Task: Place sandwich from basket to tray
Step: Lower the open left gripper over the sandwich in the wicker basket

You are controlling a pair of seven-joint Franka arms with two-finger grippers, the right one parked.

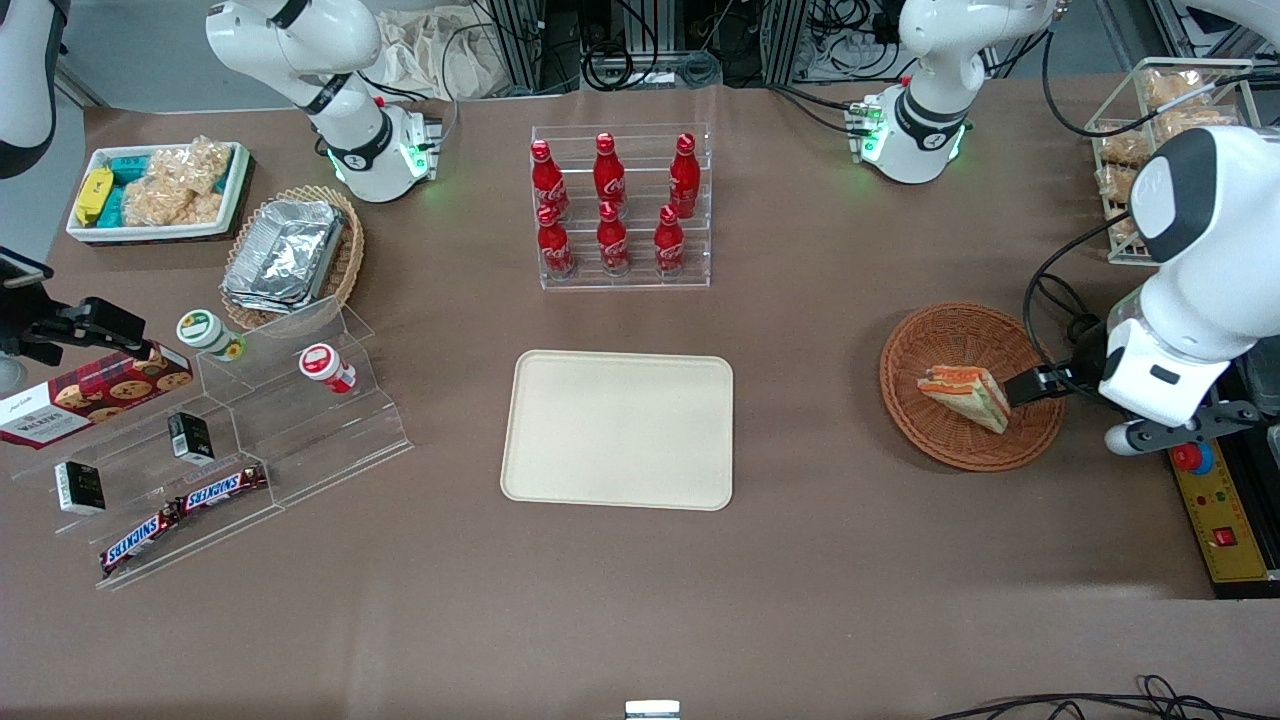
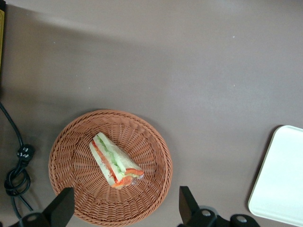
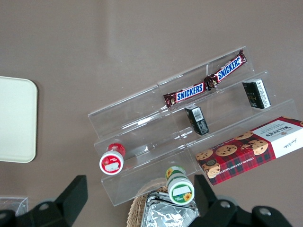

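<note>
Below the spread end effector, sandwich in basket

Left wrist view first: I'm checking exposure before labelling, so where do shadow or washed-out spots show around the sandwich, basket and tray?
Left wrist view: the tray looks washed out to near white; a soft shadow darkens the table around the basket; the sandwich is evenly lit, with the open tool above the basket rim. Front view: the tray keeps its cream tone, and the arm casts a shadow by the basket.
</note>
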